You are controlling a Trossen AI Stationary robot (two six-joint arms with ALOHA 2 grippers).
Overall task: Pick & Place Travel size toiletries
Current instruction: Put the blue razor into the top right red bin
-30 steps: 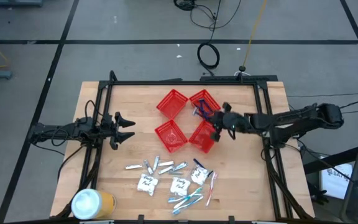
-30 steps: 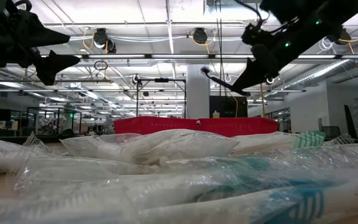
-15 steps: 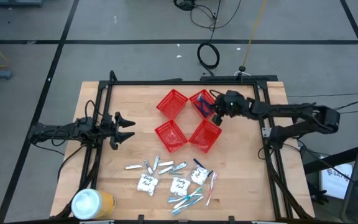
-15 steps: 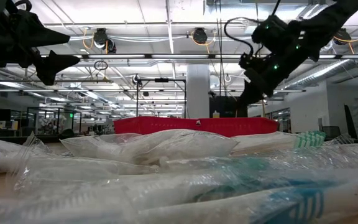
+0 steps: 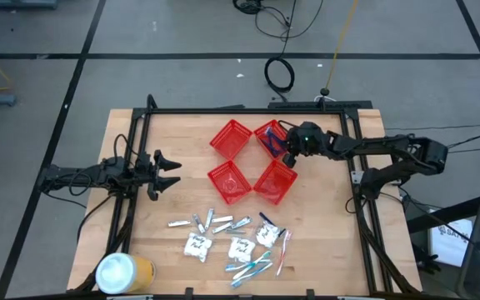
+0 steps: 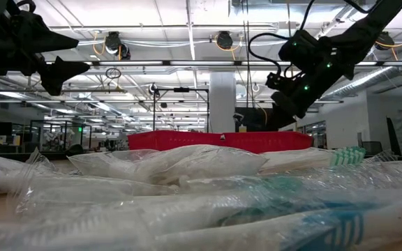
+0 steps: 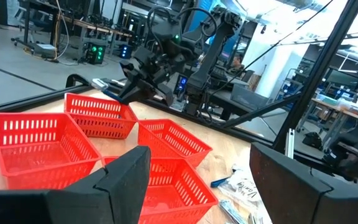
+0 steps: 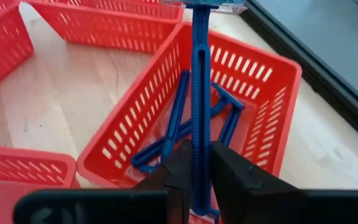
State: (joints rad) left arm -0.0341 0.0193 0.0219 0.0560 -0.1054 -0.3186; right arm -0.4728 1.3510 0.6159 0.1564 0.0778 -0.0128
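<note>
The right gripper [image 8: 194,165] pinches a razor [image 8: 199,99] above a basket [image 8: 272,81]; the left gripper [image 5: 163,169] gapes wide.

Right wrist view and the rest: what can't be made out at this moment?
- Right wrist view: the dark blue plastic razor in the right tool has its head cut off by the picture's edge; whether the fingers are releasing it is unclear.
- Low view: the red mesh baskets show only a rim behind blurred clear wrappers; contents hidden.
- High view: print on the small white sachets is too small.
</note>
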